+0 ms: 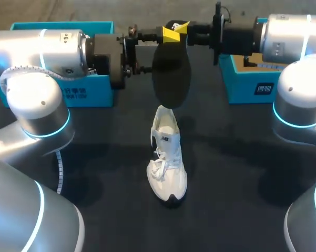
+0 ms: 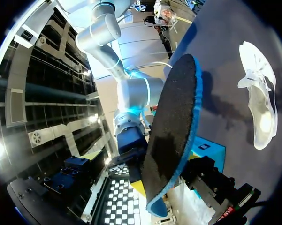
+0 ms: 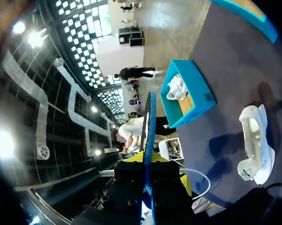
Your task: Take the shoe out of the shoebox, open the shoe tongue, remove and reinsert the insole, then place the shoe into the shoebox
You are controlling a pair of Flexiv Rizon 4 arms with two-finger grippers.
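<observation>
The white shoe [image 1: 168,163] stands on the dark table mid-view, toe toward me; it also shows as shoe [image 2: 258,98] and shoe [image 3: 255,140]. A black insole [image 1: 171,68] with a blue underside hangs heel-up above the shoe's heel. My right gripper [image 1: 173,32] is shut on its top end. In the right wrist view the insole [image 3: 149,124] runs edge-on between the yellow tips of the gripper [image 3: 149,161]. My left gripper [image 1: 143,51] stands open around the insole, not gripping it. In the left wrist view the insole [image 2: 173,136] is close ahead.
A blue shoebox [image 1: 68,92] sits at the back left behind my left arm; in the right wrist view this box [image 3: 197,101] holds another white shoe [image 3: 177,88]. A second blue box [image 1: 252,81] stands at the back right.
</observation>
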